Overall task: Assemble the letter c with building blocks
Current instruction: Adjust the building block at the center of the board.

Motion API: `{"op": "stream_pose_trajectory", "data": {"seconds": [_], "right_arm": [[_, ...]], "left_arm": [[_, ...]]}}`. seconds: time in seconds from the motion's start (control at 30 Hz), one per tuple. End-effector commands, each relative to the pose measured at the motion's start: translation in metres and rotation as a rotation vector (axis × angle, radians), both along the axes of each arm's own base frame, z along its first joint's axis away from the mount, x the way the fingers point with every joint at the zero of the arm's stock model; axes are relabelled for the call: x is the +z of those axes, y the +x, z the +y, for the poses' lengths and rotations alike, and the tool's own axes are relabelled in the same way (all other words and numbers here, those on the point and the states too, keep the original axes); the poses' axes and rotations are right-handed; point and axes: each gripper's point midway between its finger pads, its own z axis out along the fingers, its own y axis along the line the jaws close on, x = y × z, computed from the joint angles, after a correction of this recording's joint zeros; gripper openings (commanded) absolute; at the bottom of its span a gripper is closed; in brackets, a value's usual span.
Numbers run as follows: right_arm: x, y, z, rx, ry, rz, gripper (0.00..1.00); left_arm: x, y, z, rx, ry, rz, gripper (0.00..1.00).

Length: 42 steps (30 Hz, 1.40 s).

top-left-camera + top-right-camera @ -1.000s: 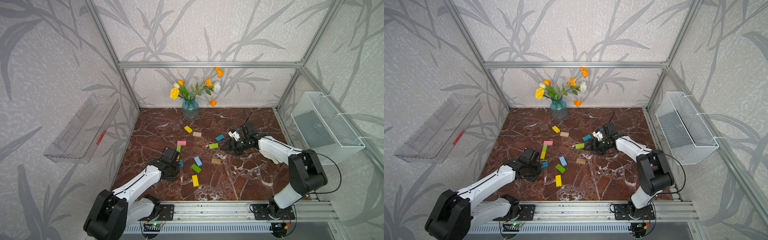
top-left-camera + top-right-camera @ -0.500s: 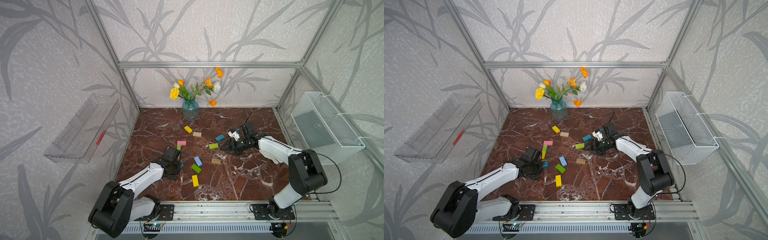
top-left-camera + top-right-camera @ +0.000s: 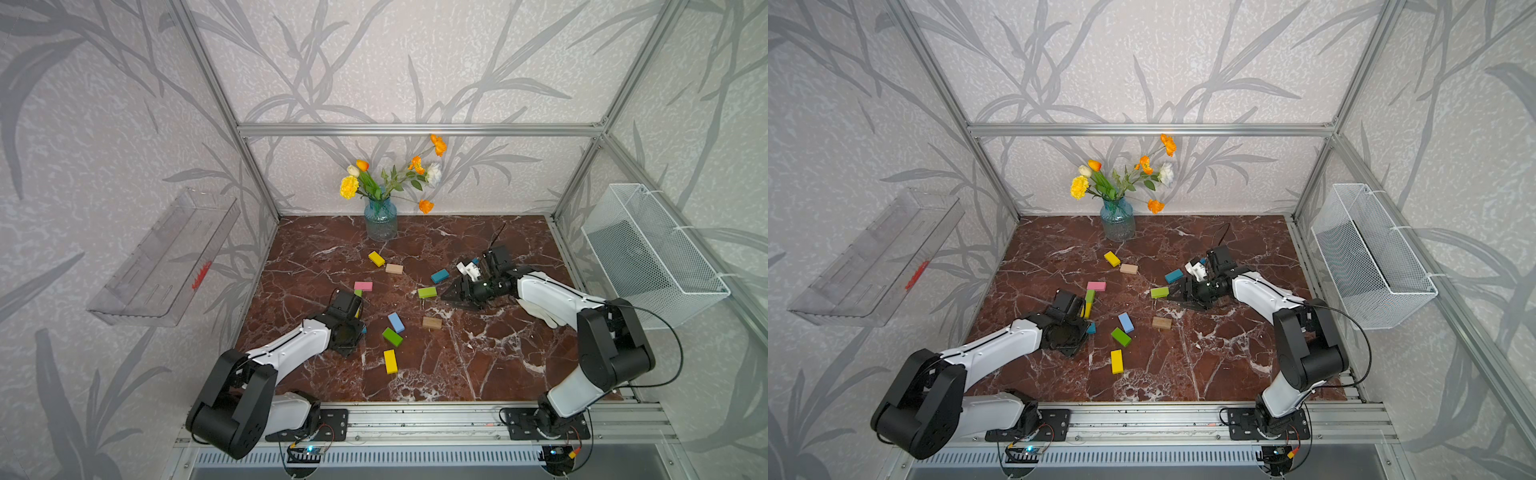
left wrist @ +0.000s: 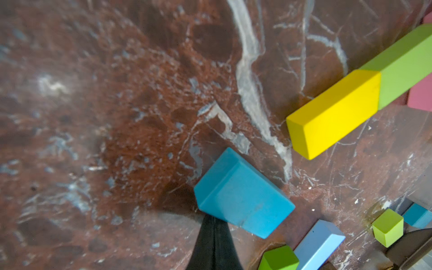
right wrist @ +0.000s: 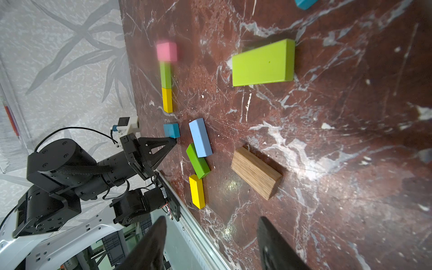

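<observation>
The left gripper (image 4: 213, 229) has its jaws pressed together and holds nothing. Its tip meets the edge of a teal block (image 4: 243, 198) lying flat on the marble table (image 3: 498, 353). In both top views this spot is left of centre, largely hidden under the left wrist. Close by, a yellow block (image 4: 334, 112) and a green block (image 4: 406, 65) sit end to end in a line, with a pink block (image 4: 420, 93) at the green one's far end. The teal block lies apart from the yellow one and askew to that line.

The right gripper (image 5: 212, 221) is held well above the table, right of centre in both top views. Its jaws are apart, with only bare table between them. A lime block (image 3: 427, 292) lies just left of its tips, and a wood block (image 3: 432, 322) lies lower in the frame. At lower centre, a light-blue block (image 3: 396, 322), a dark-green block (image 3: 392, 336) and a second yellow block (image 3: 390, 360) form a loose chain, each close to the next.
</observation>
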Motion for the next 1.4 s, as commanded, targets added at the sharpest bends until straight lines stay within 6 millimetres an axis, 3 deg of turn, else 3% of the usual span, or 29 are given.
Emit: {"op": "stream_pose_trajectory", "data": {"seconds": [0.0,0.43,0.73,1.37], "right_arm": [[0.015,0.000,0.000,0.007,0.019,-0.026,0.61],[0.014,0.000,0.000,0.000,0.019,-0.022,0.61],[0.013,0.000,0.000,-0.001,0.020,-0.021,0.61],[0.012,-0.002,-0.001,0.001,0.017,-0.021,0.61]], "left_arm": [[0.000,-0.007,0.013,0.004,0.053,0.026,0.00],[0.006,-0.009,0.022,-0.026,0.089,0.036,0.00],[0.006,0.003,0.013,-0.075,0.068,0.032,0.00],[0.005,0.013,0.014,-0.073,0.066,0.016,0.00]]}}
